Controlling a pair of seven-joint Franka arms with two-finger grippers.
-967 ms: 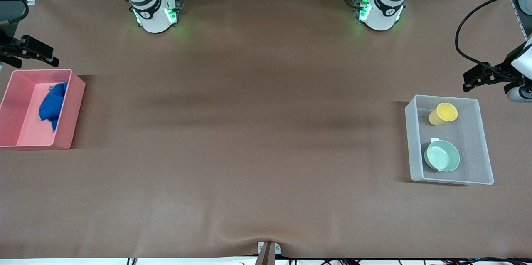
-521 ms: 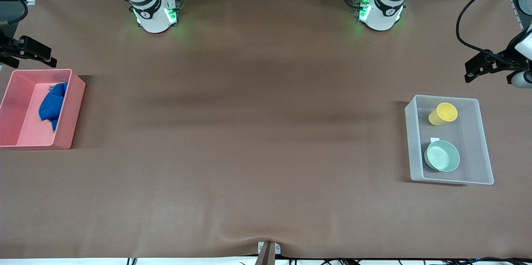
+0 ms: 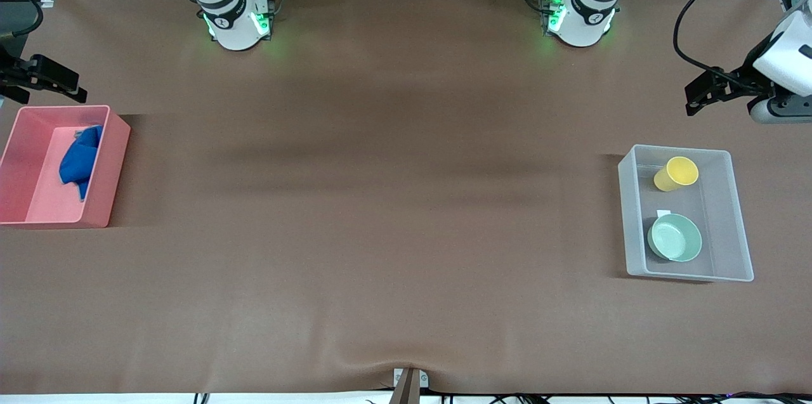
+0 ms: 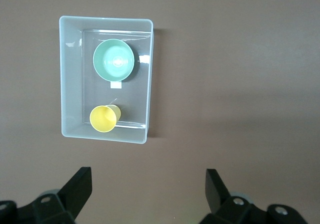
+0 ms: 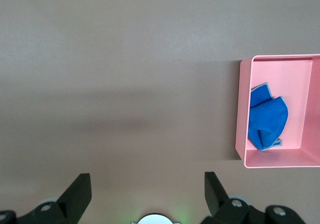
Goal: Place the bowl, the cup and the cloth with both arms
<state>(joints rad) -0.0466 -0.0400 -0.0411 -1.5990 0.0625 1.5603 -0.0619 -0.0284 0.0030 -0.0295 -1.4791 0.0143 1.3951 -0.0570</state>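
The mint-green bowl and the yellow cup sit in a clear plastic bin at the left arm's end of the table. The cup is farther from the front camera than the bowl. Both show in the left wrist view, bowl and cup. The blue cloth lies crumpled in a pink bin at the right arm's end and shows in the right wrist view. My left gripper is open and empty, high over bare table beside the clear bin. My right gripper is open and empty, high over the table beside the pink bin.
The brown table mat spreads between the two bins. The clear bin's rim and the pink bin's wall show in the wrist views. The arm bases stand along the table's far edge.
My left gripper has drifted away from the clear bin, toward the bases and the table's middle. The right gripper has barely moved. The bowl, cup and cloth stay put.
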